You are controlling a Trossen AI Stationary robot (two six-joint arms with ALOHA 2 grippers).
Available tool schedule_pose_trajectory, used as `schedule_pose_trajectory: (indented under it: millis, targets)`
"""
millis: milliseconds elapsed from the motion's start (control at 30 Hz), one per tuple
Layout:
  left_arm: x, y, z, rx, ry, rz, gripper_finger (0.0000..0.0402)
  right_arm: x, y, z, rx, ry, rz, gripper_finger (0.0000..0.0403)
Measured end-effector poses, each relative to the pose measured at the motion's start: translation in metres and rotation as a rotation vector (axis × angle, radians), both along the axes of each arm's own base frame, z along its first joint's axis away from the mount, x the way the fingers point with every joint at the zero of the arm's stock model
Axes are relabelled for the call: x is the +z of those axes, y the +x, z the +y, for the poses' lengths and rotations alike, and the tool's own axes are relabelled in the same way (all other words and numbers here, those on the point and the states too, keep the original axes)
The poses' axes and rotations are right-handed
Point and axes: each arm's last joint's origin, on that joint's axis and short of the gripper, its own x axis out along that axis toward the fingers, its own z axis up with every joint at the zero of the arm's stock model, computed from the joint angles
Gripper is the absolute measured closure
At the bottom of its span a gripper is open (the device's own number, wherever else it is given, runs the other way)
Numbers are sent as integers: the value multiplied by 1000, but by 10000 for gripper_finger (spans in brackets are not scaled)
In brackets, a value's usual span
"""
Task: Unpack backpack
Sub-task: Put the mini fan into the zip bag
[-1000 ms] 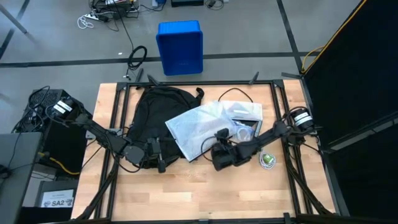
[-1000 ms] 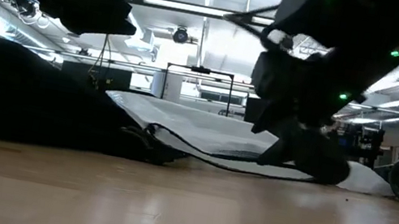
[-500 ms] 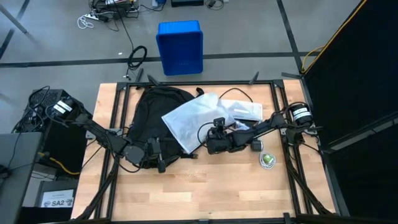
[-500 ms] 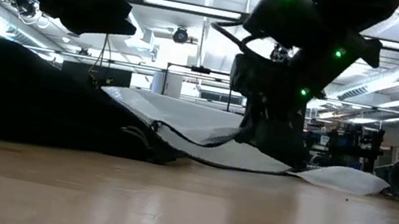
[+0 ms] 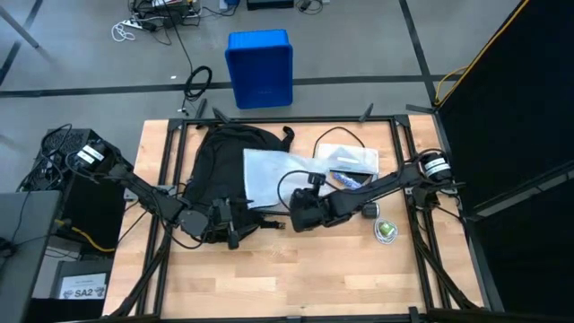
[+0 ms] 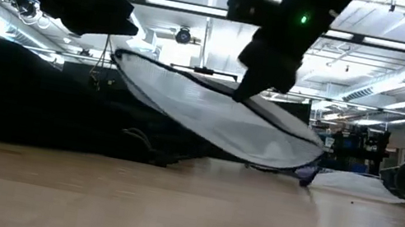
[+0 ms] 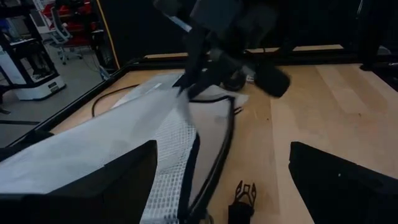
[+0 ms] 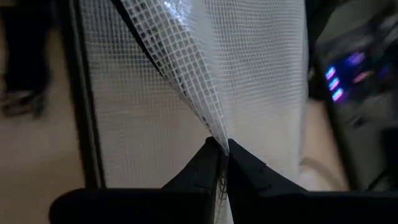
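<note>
Backpack (image 5: 220, 166) lies on the bench (image 5: 296, 278), far left side. My right hand (image 5: 297, 212) pinches the white mesh pouch (image 5: 269, 175) tight. I should pull slowly, lifting it clear. My left hand (image 5: 226, 222) waits wide beside the backpack.

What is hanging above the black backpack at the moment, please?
One end of a white mesh pouch hangs in the air above the backpack's edge, while the right gripper pinches the middle of the pouch's rim. What the pouch covers, and whatever remains inside the backpack, cannot be seen.
</note>
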Motion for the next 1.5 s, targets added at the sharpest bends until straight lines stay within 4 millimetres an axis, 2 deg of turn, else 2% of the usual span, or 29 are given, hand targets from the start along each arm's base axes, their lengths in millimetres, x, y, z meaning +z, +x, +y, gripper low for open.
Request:
schedule_pose_trajectory:
  millis: [167,333,1500]
  targets:
    - [0,0,0,0,0,0,74,6,-5,14,13,166,47,403]
    - [0,0,0,0,0,0,74,6,-6,20,26,243,58,403]
    - [0,0,0,0,-1,0,74,5,-7,21,32,292,74,403]
